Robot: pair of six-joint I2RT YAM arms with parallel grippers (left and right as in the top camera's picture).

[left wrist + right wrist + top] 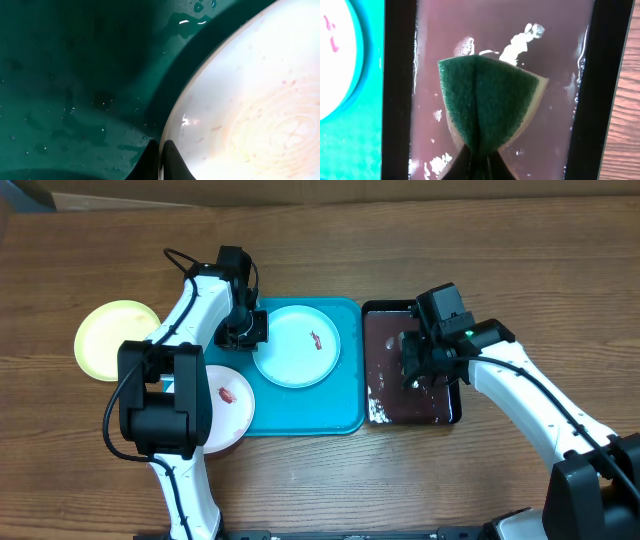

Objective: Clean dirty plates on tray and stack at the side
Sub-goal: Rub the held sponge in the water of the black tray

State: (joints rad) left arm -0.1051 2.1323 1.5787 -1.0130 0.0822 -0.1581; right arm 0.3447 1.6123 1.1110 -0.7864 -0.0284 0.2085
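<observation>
Far left, a yellow-green round plastic plate (112,340) is seen off the tray on the brown wood-grain tabletop (400,480). No smear is visible on it, so it is judged done and set at the side.

At its 4 o'clock a white round plate (232,405) with a red smear is lying partly on the turquoise rectangular plastic tray (345,415), partly hidden under the left arm. It is not yet cleaned.

The left gripper (247,332) is clamped at the 9 o'clock rim of the pale blue round plate (297,350). In the wrist view the rim is seen running in between the closed fingertips, so the plate is judged pinched and steadied. It lies flat in the tray, with a red smear at about 2 o'clock from its centre.

At 3 o'clock of that tray a glossy black rectangular tray (385,330) of brownish water is found. The right gripper (420,370) is closed on a green scouring sponge (487,100), folded between the jaws over the water.

Step judged: plate braced, sponge in grip, scrub about to start. Next, the sponge is to be carried toward 9 o'clock onto the smear, with the rim grip held.
</observation>
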